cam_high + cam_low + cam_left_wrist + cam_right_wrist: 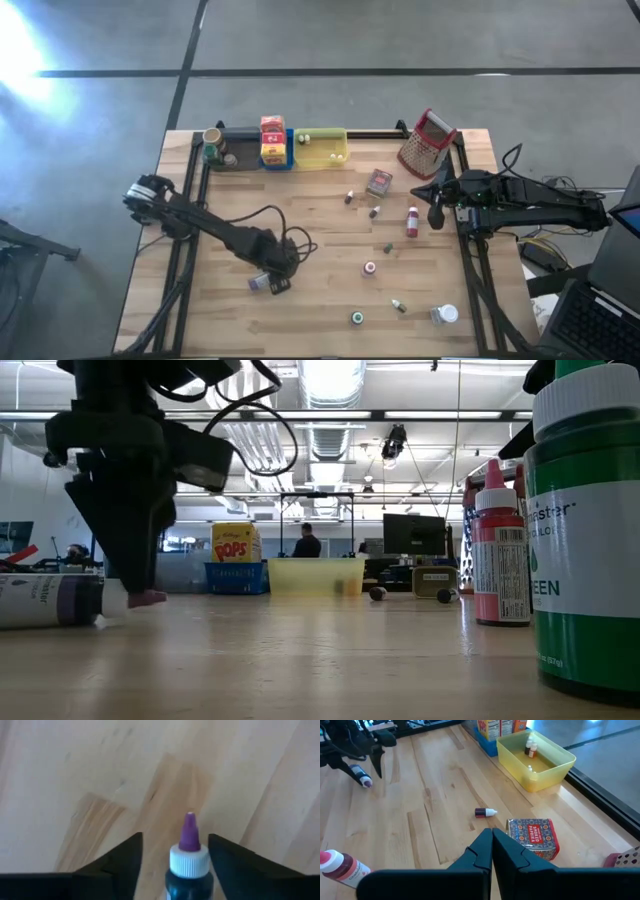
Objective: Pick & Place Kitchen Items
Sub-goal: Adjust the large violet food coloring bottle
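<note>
The left claw (pixel 272 281) hangs low near the front edge of the tabletop (pixel 320 215), fingers apart around a lying purple-tipped bottle (pixel 188 865), not squeezing it. Bare wood lies ahead. The right claw (pixel 492 836) waits shut near the right edge.

- The left gripper (pixel 270 282) stands low over the near-left part of the table (pixel 200 320), fingers apart around a lying purple-tipped bottle (pixel 189 865); its arm crosses the left side.
- Bare wood lies between this gripper and the far trays.
- The right gripper (pixel 436 212), shut, hangs near the right edge, just beside the red-capped bottle (pixel 412 222).
- The metal grater (pixel 427 142) blocks the far-right corner.
- Small bottles are scattered over the near-right part; passing there is narrow.
- The patterned box (pixel 532 837) and a small dark bottle (pixel 484 812) lie before the yellow tray (pixel 320 150).
</note>
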